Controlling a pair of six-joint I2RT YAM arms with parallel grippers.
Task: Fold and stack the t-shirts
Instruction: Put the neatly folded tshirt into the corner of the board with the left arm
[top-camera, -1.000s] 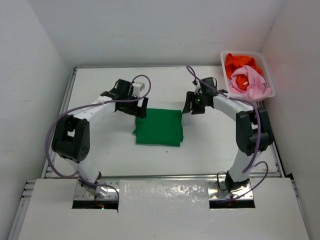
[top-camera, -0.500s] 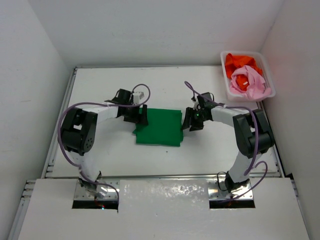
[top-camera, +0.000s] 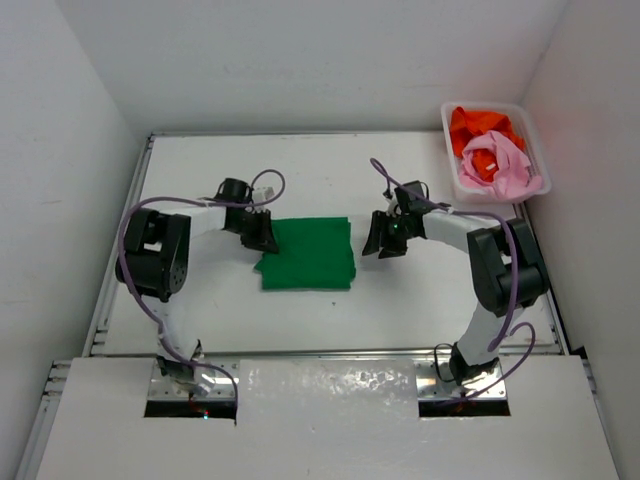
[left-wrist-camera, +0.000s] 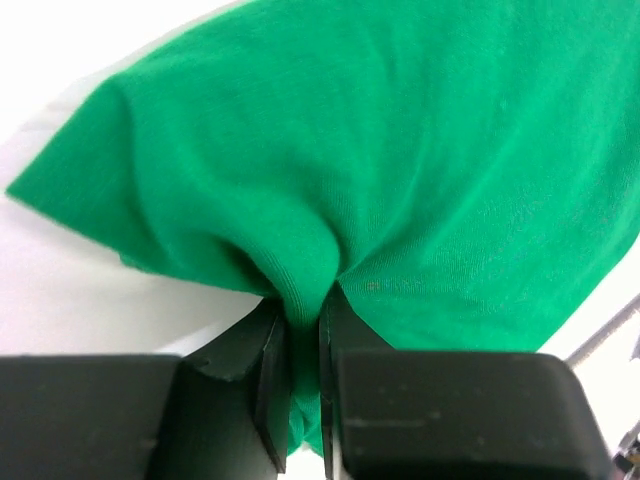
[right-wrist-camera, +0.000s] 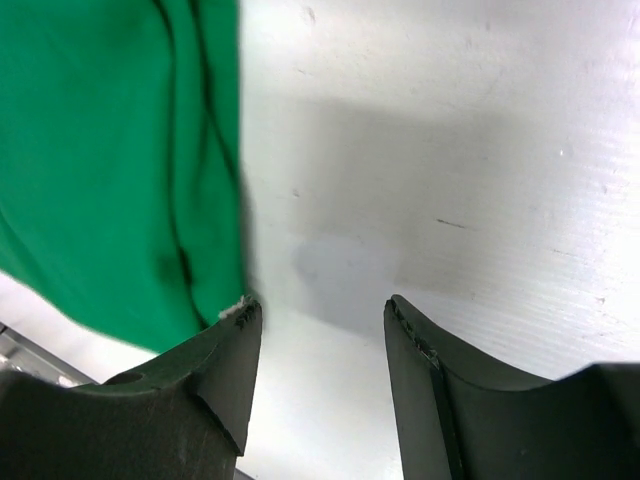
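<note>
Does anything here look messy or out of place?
Slightly. The left end effector pinches one edge of the green shirt into a pucker, so that fold isn't flat. In the basket, the pink shirt droops over the rim.

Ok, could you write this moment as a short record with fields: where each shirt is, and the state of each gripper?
green t-shirt: folded, flat on the table, between the arms
pink t-shirt: crumpled in the basket, partly over the orange one
orange t-shirt: crumpled in the basket
left gripper: shut on the green t-shirt's edge, cloth bunched
right gripper: open, holding nothing, beside the green t-shirt's edge
</note>
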